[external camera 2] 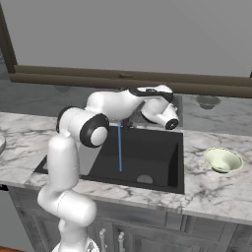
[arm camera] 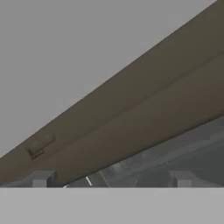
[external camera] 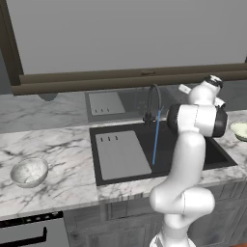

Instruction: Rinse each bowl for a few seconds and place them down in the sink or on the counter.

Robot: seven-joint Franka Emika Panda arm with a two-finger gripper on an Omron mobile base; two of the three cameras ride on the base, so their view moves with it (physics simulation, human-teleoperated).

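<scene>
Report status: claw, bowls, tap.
Claw open, empty, up to the right of tap. Water running. Grey bowl on left counter, cream bowl on right. Nothing blocking.

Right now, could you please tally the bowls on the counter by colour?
Speckled grey-white bowl: 1
Cream bowl with greenish inside: 1
Total: 2, both on the counter, one on each side of the sink.

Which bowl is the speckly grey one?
The speckled bowl sits on the counter left of the sink. The other bowl, on the right, is pale cream with a greenish inside.
</scene>
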